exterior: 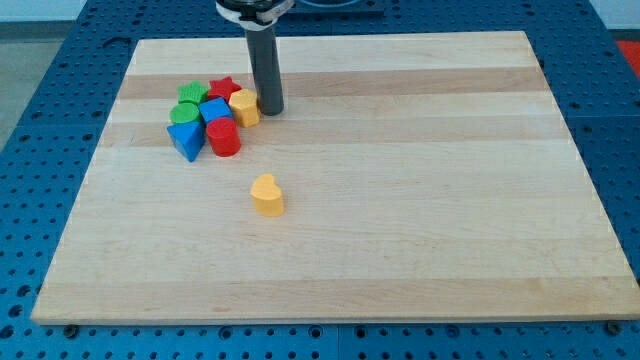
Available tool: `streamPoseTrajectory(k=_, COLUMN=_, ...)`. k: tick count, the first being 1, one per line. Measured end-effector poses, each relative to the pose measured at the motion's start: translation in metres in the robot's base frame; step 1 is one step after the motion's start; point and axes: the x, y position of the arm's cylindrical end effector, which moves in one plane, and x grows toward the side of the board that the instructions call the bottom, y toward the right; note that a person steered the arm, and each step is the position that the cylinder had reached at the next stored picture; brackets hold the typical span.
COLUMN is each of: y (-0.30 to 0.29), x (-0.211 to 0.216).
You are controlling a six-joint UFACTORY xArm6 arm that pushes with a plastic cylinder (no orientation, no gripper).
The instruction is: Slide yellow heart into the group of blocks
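- Right, my tip (271,110) is down on the wooden board (420,200), far-left part of it, just beside the right edge of the cluster.
- It's a bare dark rod, no jaws, so nothing is grasped; it only stands upright next to the blocks.
- Closest to it is the yellow block (244,106), hexagonal in shape, touching or nearly touching the rod's left side; I cannot tell which.
- Behind that one sits the red star (226,89), at the far side of the group.
- To the left of the star there's the green block (192,95) with a ribbed top, and in front of it another green block (183,112), rounded.
- Middle of the pack: the blue cube (214,109).
- Near-left corner of the cluster: the blue triangle (186,140), pointing towards the near edge.
- Right beside it, the red cylinder (224,138), pressed against the blue pieces.
- And the yellow heart (267,195) is on its own, nearer to the front and slightly right of the group, clearly apart from it and from my tip.
- Bare wood lies between the heart and the red cylinder.
- Around the board runs the blue perforated table (40,70).
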Motion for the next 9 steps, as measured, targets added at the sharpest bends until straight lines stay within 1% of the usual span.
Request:
streamPoseTrajectory(k=1, y=0.012, x=0.0)
streamPoseTrajectory(k=2, y=0.063, x=0.011)
streamPoseTrajectory(k=3, y=0.096, x=0.061)
streamPoseTrajectory(k=4, y=0.103, x=0.125)
streamPoseTrajectory(k=5, y=0.08, x=0.188)
streamPoseTrajectory(k=6, y=0.006, x=0.205)
streamPoseTrajectory(k=7, y=-0.032, x=0.177)
streamPoseTrajectory(k=8, y=-0.03, x=0.135)
streamPoseTrajectory(k=9, y=-0.025, x=0.129)
